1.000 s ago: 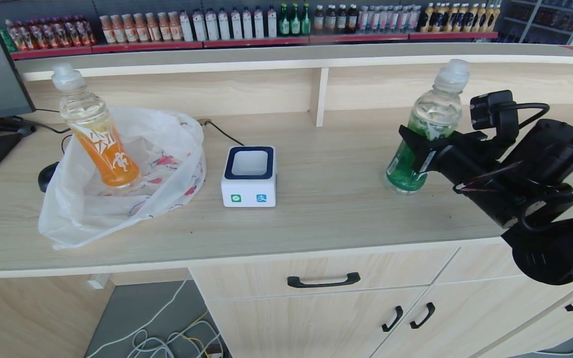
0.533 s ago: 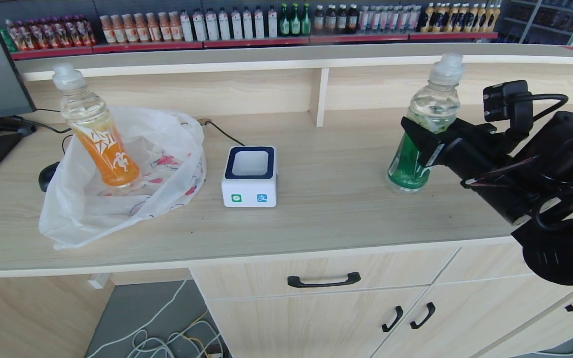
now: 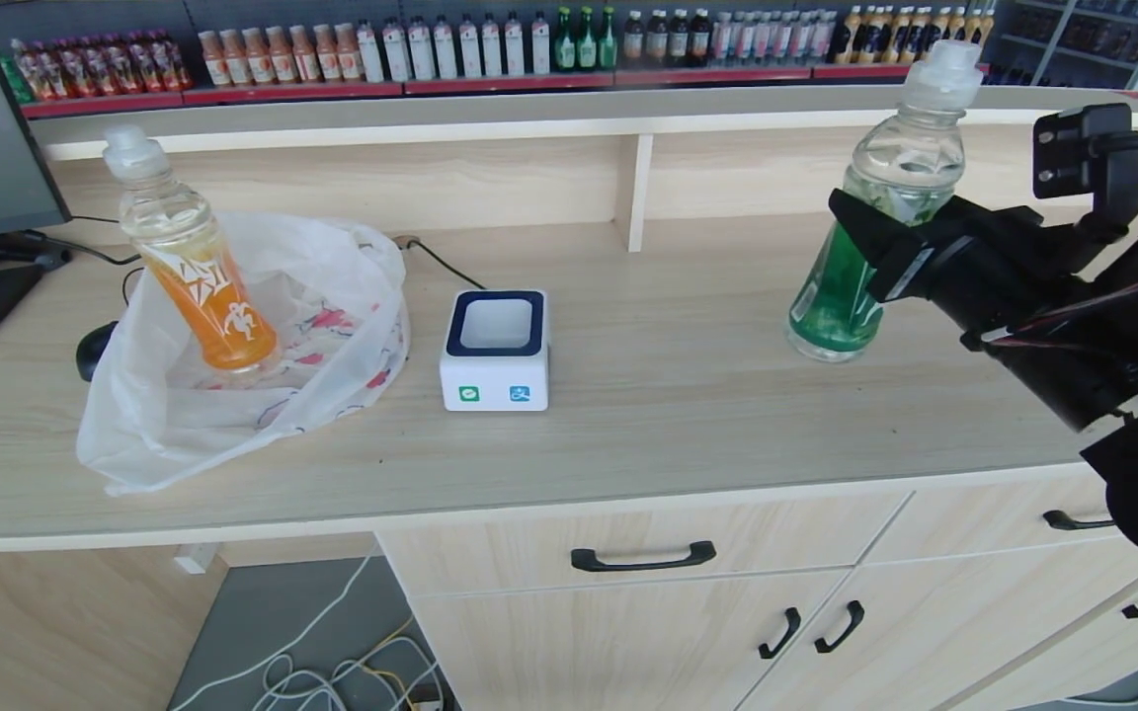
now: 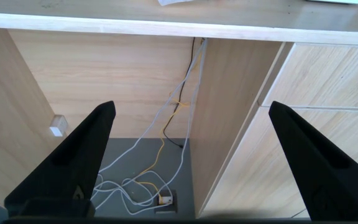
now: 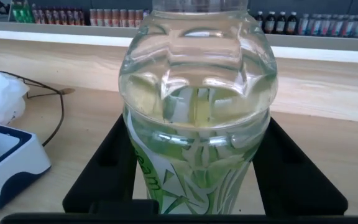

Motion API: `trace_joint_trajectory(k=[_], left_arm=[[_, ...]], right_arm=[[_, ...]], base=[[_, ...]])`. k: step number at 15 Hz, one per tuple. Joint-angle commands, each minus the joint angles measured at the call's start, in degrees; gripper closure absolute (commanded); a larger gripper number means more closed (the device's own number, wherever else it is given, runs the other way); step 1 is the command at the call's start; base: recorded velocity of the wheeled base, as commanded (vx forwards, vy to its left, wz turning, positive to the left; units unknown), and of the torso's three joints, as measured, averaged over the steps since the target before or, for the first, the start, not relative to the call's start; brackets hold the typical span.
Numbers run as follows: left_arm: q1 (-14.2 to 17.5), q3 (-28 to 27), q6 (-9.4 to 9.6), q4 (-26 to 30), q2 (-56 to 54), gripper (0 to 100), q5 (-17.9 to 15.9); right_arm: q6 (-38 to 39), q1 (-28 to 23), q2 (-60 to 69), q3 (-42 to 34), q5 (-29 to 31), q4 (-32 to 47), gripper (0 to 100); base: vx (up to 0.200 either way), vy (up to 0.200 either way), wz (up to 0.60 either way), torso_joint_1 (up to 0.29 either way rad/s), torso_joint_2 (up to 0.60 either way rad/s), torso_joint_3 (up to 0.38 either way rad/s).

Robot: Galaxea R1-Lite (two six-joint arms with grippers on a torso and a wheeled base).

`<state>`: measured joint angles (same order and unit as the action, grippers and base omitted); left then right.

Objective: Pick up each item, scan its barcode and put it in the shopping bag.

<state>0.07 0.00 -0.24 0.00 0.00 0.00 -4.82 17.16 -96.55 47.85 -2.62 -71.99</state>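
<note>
The white plastic shopping bag (image 3: 337,326) sits slumped open at the left of the wooden counter (image 3: 668,415). In it stands an orange-labelled drink bottle (image 3: 202,296), leaning a little, its neck and white cap above the bag's rim. Pale liquid fills it nearly to the shoulder. Right of the bag, near the middle of the counter, is the white barcode scanner (image 3: 495,348) with its dark-framed window facing up.

At the right I hold a green-labelled drink bottle (image 3: 838,306) in my right gripper (image 3: 875,252). My two black fingers (image 5: 107,168) press against its sides at the waist, just below the clear shoulder. The bottle tilts, with its white cap to the far right and its base towards the scanner. Clear liquid fills it up into the shoulder. Its base looks just clear of the counter, though I cannot be sure.

My left gripper (image 4: 191,155) is out past the counter's near edge, above counter height, with its fingers spread wide and nothing between them, facing the cabinet front.
</note>
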Motion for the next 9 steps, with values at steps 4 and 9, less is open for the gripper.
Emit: trace_joint_trajectory(k=[4,9], left_arm=[[0.0,0.0,-0.02,0.0,0.0,0,0.0],[0.0,0.0,-0.02,0.0,0.0,0,0.0]], right_arm=[[1.1,3.0,9.3,-6.9,0.0,-0.1,100],[3.8,4.8,17.3,-18.5,0.0,-0.3,100]], base=[[0.0,0.0,0.0,0.0,0.0,0.0],[0.0,0.0,0.0,0.0,0.0,0.0]])
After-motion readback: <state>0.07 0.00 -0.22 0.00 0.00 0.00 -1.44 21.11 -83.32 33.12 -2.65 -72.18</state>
